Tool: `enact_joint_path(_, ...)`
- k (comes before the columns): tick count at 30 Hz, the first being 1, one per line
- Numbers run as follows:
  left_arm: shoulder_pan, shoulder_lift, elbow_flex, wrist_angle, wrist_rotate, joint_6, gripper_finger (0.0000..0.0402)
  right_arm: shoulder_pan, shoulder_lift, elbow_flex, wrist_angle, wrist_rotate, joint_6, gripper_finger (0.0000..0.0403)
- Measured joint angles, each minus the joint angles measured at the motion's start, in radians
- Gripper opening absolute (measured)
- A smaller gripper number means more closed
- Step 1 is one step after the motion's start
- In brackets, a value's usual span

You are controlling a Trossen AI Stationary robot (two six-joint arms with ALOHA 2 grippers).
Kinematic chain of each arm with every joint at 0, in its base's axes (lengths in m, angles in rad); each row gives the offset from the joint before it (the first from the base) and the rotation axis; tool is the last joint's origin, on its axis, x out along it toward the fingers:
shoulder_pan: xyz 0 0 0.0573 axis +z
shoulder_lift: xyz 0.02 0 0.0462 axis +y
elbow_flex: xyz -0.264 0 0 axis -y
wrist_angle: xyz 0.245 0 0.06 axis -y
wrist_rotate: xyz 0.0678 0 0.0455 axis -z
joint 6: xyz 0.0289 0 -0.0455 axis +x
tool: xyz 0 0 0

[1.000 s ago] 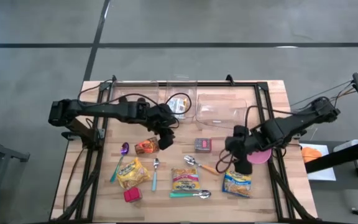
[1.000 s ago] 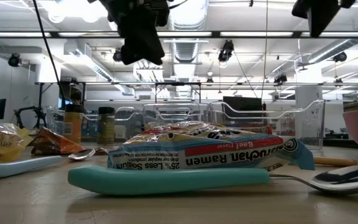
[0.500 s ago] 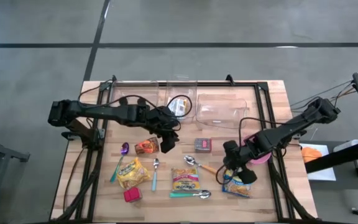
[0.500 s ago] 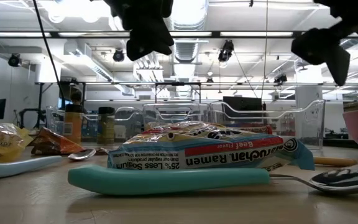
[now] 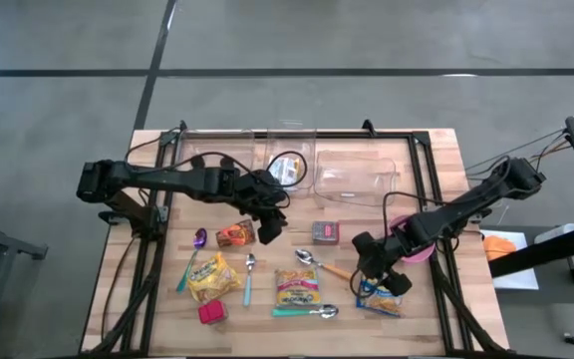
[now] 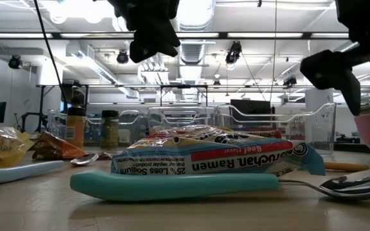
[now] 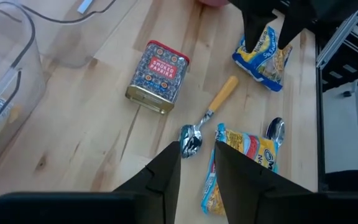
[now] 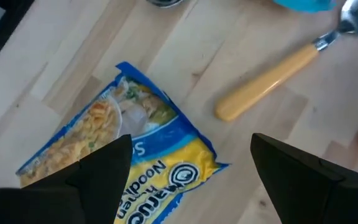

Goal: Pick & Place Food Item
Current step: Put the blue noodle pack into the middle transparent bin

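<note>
A blue-and-yellow ramen packet (image 5: 382,297) lies flat on the wooden table (image 5: 427,150) at the front right; the right wrist view shows it close up (image 8: 123,155). My right gripper (image 5: 375,277) hangs open just above the packet's far end, one finger over the packet and the other over bare table beside it. I cannot tell that it touches the packet. My left gripper (image 5: 267,227) hovers over the table's middle beside an orange snack packet (image 5: 235,234). Its fingers (image 7: 197,168) stand a narrow gap apart with nothing between them.
A red tin (image 5: 327,232), an orange-handled spoon (image 5: 325,265), a second ramen packet (image 5: 296,286) and a teal-handled spoon (image 5: 302,311) lie left of the packet. A pink bowl (image 5: 419,251) stands to its right. Clear bins (image 5: 352,175) line the far edge.
My right gripper has come down toward the blue-and-yellow ramen packet, shifting slightly toward the table's left and near edges. Its wrist has rolled and tipped more steeply downward. Its fingers have stayed open.
</note>
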Motion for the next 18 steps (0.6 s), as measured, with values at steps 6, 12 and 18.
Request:
enact_joint_path(6,0.000,0.000,0.000,0.003,-0.002,0.000,0.0105,-0.040,0.072,-0.001,0.009,-0.065,0.015,0.0255)
enact_joint_path(12,0.000,0.000,0.000,0.002,0.002,-0.005,0.0105,-0.068,0.163,0.064,0.005,-0.066,-0.010,0.0173)
enact_joint_path(18,0.000,0.000,0.000,-0.007,0.009,-0.006,0.0105,-0.077,0.215,0.072,-0.105,-0.138,-0.042,0.0135)
